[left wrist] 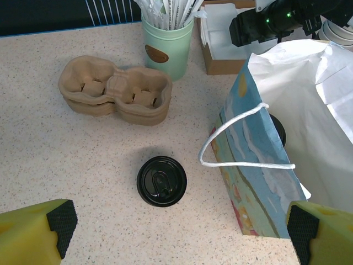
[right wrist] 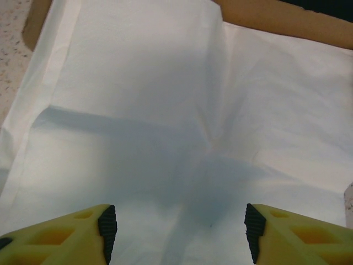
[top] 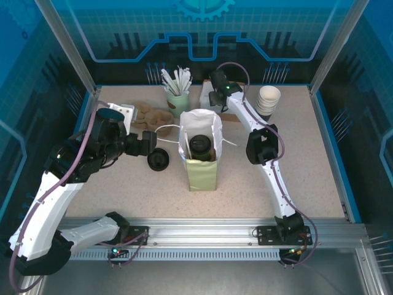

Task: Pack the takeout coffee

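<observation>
Left of the paper bag (top: 202,175), the left gripper (left wrist: 181,223) hangs spread wide and empty, with a loose black lid (left wrist: 161,181) on the table before it. The takeout coffee (top: 200,146) stands inside the bag, but the packing is still going on. Behind the bag, the right gripper (right wrist: 179,232) hovers with fingers parted over white napkins (right wrist: 165,110), grasping nothing.

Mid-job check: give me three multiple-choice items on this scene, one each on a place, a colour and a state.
1. Where is the takeout coffee? A. on the table B. inside the paper bag C. on the cup stack
2. What colour is the straw cup? A. mint green B. red C. black
3. The left gripper is: A. shut on a lid B. open and empty C. shut on the bag
Answers: 1 B, its black lid shows inside the bag's mouth; 2 A, pale green sides; 3 B, fingers wide apart with nothing between.
</observation>
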